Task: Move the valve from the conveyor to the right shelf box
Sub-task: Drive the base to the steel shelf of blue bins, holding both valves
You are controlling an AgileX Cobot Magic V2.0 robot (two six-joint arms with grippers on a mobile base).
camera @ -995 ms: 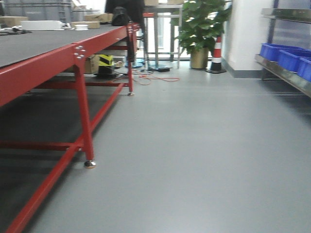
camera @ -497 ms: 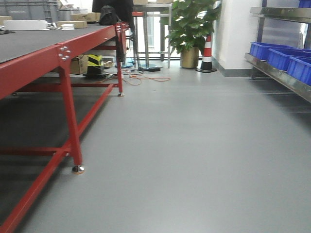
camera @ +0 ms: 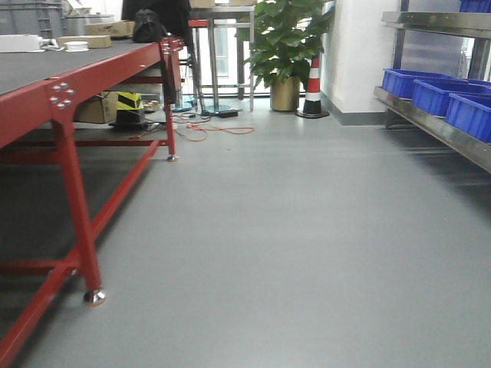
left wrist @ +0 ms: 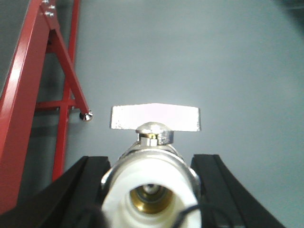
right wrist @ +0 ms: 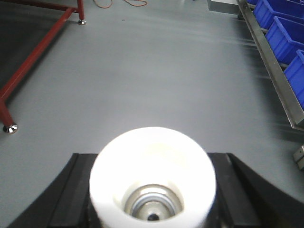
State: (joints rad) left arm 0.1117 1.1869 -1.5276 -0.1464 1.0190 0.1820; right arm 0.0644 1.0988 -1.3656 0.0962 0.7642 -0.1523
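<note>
My left gripper [left wrist: 151,190] is shut on a valve [left wrist: 152,187] with a white end, a brass bore and a flat silver handle, held above the grey floor. My right gripper [right wrist: 152,190] is shut on a second valve [right wrist: 153,178], seen end-on with its white collar. The conveyor [camera: 46,73], a dark grey belt on a red frame, runs along the left in the front view; its red legs show in the left wrist view [left wrist: 28,90]. The right shelf [camera: 437,126] carries blue boxes [camera: 418,88], which also show in the right wrist view [right wrist: 280,28]. Neither gripper appears in the front view.
A potted plant [camera: 285,46] and a red-and-white cone [camera: 312,88] stand at the far end. Cables [camera: 207,130] and a yellow-black box [camera: 126,103] lie by the conveyor's far leg. Cardboard boxes [camera: 96,34] sit on the belt. Grey floor [camera: 291,230] lies between conveyor and shelf.
The front view has swung right: the conveyor slid left in the frame and the shelf with blue boxes came further into view.
</note>
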